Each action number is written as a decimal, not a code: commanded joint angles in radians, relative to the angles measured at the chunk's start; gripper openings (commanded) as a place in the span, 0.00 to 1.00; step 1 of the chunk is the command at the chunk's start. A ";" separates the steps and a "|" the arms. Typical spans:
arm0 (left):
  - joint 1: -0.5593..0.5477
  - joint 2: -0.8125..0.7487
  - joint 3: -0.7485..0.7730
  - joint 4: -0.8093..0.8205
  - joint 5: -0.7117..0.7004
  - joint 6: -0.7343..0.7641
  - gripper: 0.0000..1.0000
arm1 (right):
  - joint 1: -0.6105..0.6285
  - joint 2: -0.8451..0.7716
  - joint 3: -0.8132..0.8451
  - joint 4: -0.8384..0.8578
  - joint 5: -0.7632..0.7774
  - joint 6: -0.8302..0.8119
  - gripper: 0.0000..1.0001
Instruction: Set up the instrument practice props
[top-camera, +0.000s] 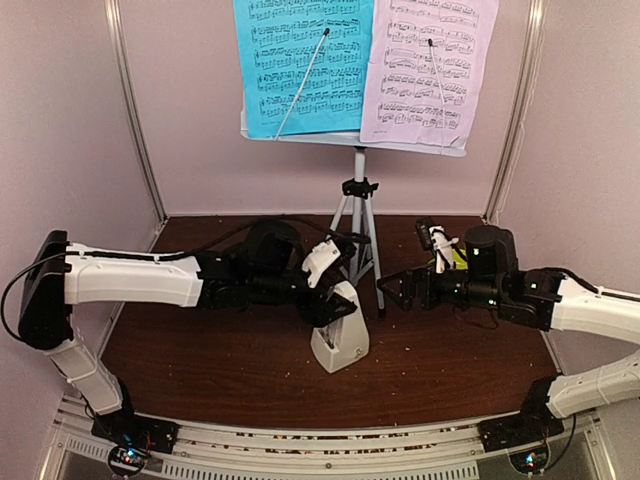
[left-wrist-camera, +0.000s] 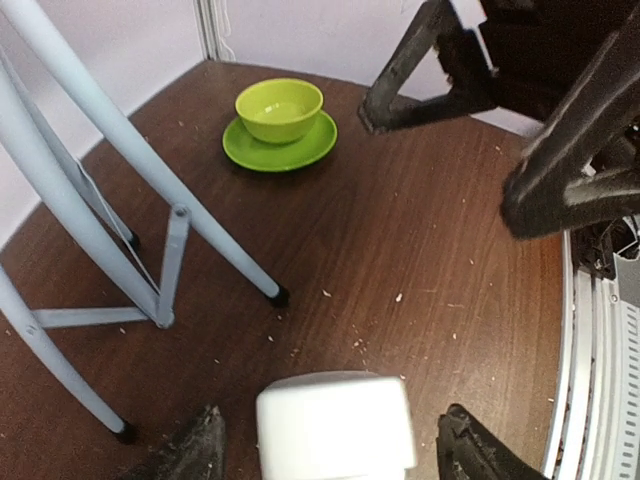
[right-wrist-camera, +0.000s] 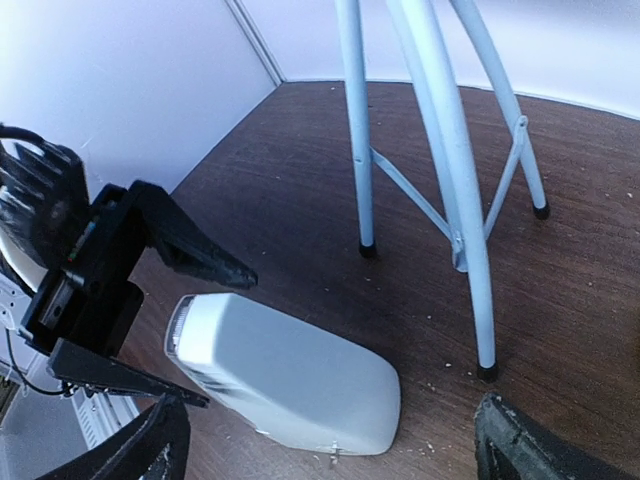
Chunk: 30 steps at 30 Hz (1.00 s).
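Note:
The pale music-stand desk (top-camera: 300, 136) stands at the back on grey tripod legs (top-camera: 362, 230), holding a cyan sheet (top-camera: 300, 60) and a lilac sheet (top-camera: 430, 65). The cream metronome (top-camera: 340, 342) stands upright on the table in front of the tripod. My left gripper (top-camera: 335, 298) is open, its fingers (left-wrist-camera: 195, 452) either side of the metronome's top (left-wrist-camera: 335, 425) with a gap on each side. My right gripper (top-camera: 398, 288) is open and empty to the right of the metronome (right-wrist-camera: 290, 375), facing it; its fingertips (right-wrist-camera: 540, 450) show at the bottom of its wrist view.
A lime-green cup (left-wrist-camera: 280, 105) on its saucer (left-wrist-camera: 285, 152) sits at the back right, mostly hidden behind my right arm in the top view (top-camera: 458, 258). The tripod feet (left-wrist-camera: 280, 296) rest close behind the metronome. Pale walls enclose the brown table (top-camera: 220, 360).

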 joint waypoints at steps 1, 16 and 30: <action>0.009 -0.124 -0.025 0.116 0.047 0.034 0.84 | -0.004 0.048 0.075 -0.018 -0.111 0.009 1.00; 0.010 -0.196 -0.182 0.190 -0.040 -0.057 0.85 | -0.003 0.255 0.232 -0.019 -0.207 0.157 0.95; 0.009 -0.112 -0.152 0.228 -0.004 -0.078 0.67 | -0.003 0.348 0.150 0.069 -0.224 0.261 0.86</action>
